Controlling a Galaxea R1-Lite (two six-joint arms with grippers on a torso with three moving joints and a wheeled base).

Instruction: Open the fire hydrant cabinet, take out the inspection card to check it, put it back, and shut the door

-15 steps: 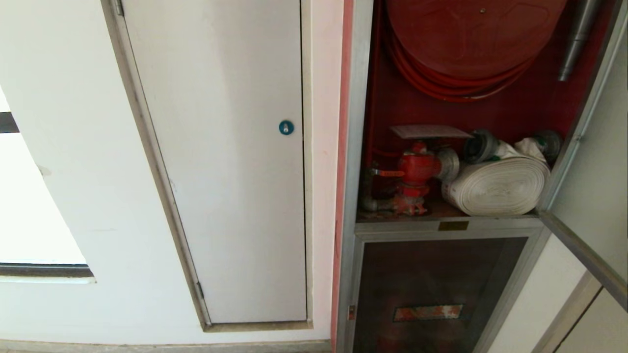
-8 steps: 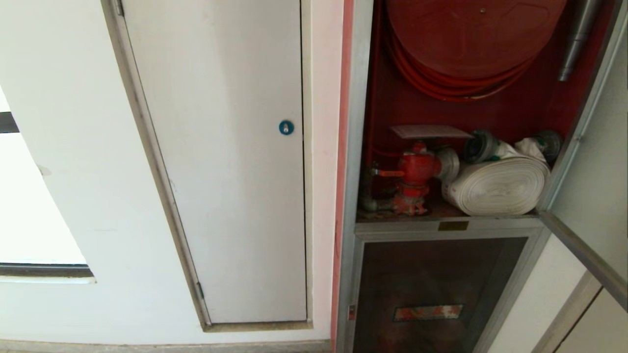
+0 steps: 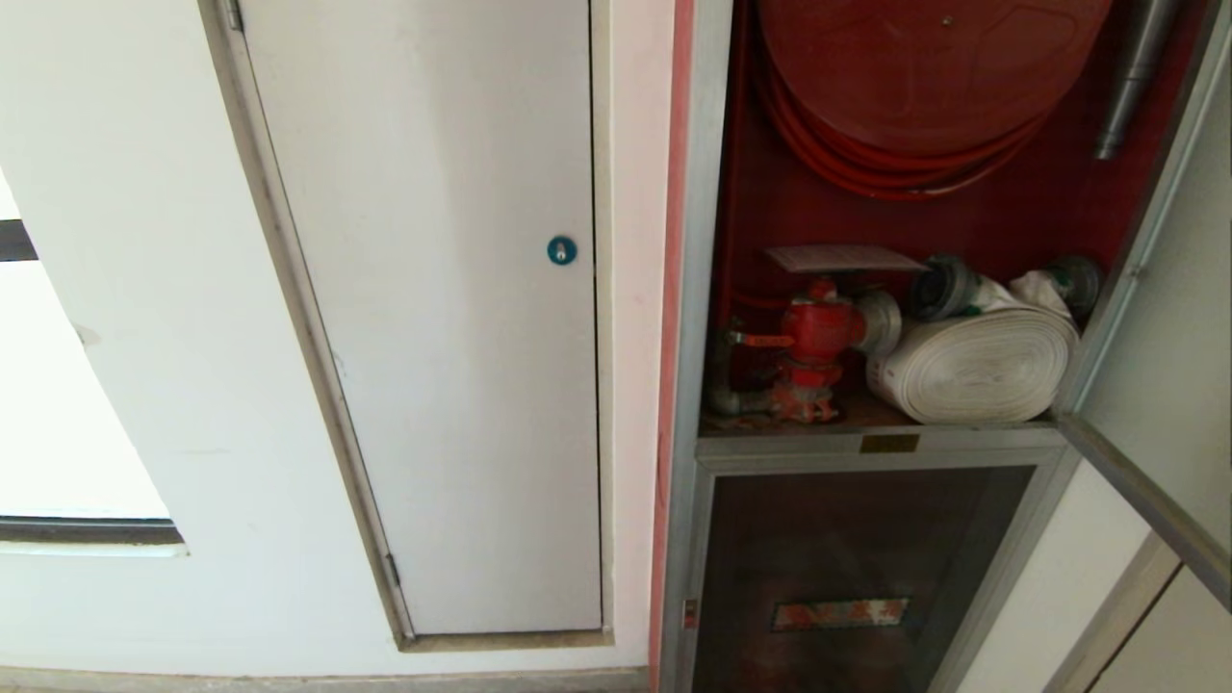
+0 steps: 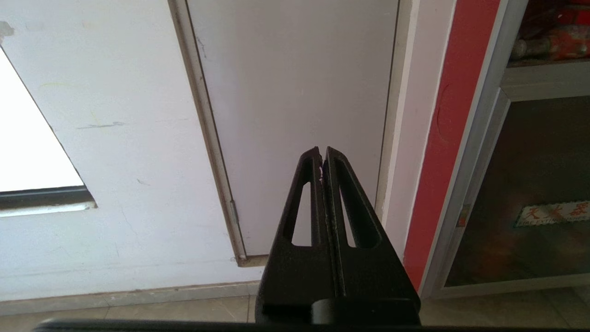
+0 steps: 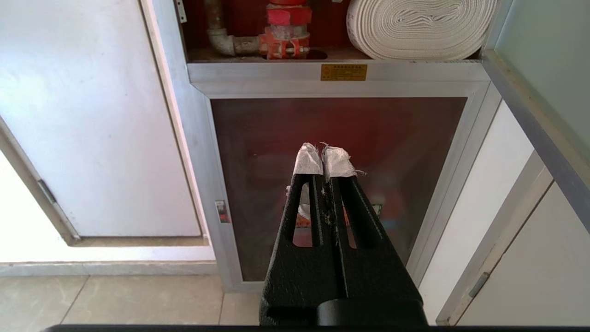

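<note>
Fire hydrant cabinet (image 3: 689, 289) stands open, door (image 3: 1155, 500) swung out at four o'clock; inspection card (image 3: 842, 258) lies flat atop the red valve.

We see the fire hydrant cabinet (image 3: 695, 289) silver-framed and red inside, its rolled hose (image 3: 977, 366) white, the neighbouring lock (image 3: 561, 250) blue.

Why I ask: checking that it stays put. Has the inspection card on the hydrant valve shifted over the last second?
No. The inspection card lies atop the red valve, placed as before against the cabinet frame.
</note>
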